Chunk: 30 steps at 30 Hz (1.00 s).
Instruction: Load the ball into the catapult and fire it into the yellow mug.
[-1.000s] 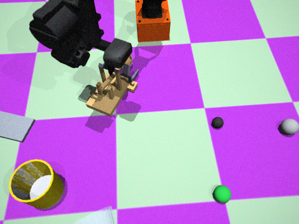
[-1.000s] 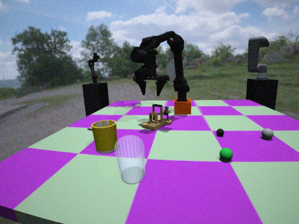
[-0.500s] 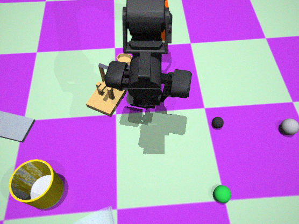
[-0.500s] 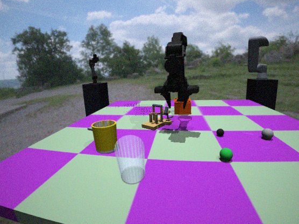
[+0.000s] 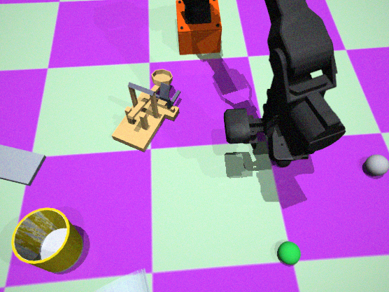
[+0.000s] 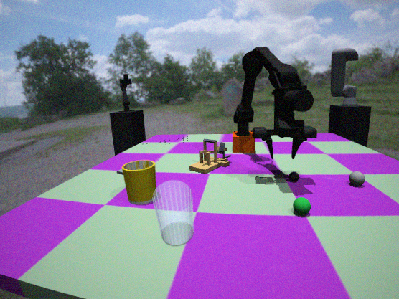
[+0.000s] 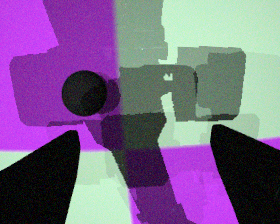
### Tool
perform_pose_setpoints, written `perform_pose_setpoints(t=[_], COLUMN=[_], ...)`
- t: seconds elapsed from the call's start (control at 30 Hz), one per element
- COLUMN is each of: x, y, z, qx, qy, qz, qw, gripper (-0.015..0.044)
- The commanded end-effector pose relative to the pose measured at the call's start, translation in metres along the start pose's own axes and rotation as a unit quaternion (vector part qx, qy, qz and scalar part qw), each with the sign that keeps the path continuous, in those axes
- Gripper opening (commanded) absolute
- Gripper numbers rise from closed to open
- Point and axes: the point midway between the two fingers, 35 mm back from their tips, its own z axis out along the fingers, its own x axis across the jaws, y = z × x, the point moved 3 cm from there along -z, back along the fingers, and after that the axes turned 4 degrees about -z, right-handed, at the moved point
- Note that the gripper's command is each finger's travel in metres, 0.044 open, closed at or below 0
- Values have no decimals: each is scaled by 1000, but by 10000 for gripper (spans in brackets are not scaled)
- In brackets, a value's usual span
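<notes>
Above the checkered purple-and-green surface [image 6: 251,252], the black parallel-jaw claw [image 6: 282,156] is held pointing downward, partly spread and empty, with the small dark ball [image 6: 293,176] resting on a purple square just below and ahead of it. In the wrist view the ball [image 7: 84,92] is seen left of the midline, nearer the left finger [image 7: 38,185], so the claw is best shifted that way until the ball is centred between the fingers, then lowered and closed gently so that the ball is not nudged into rolling. The wooden catapult [image 5: 147,114], its cup [image 5: 161,77] unloaded, is set well apart, and the yellow mug [image 5: 47,240] farther still. A green ball [image 5: 289,253] and a grey ball [image 5: 376,164] lie near but outside the descent; a clear tumbler [image 6: 173,212] is seen just beside the mug, and nothing is judged to block the grasp.
</notes>
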Motion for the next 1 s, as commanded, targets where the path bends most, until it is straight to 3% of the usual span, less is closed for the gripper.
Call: perform_pose_setpoints(t=[0.0, 0.97], x=[32, 40], y=[2, 4], z=[11, 53], qx=[0, -1], qy=[-4, -4], qz=[-8, -9], qw=[1000, 1000], gripper=[300, 300])
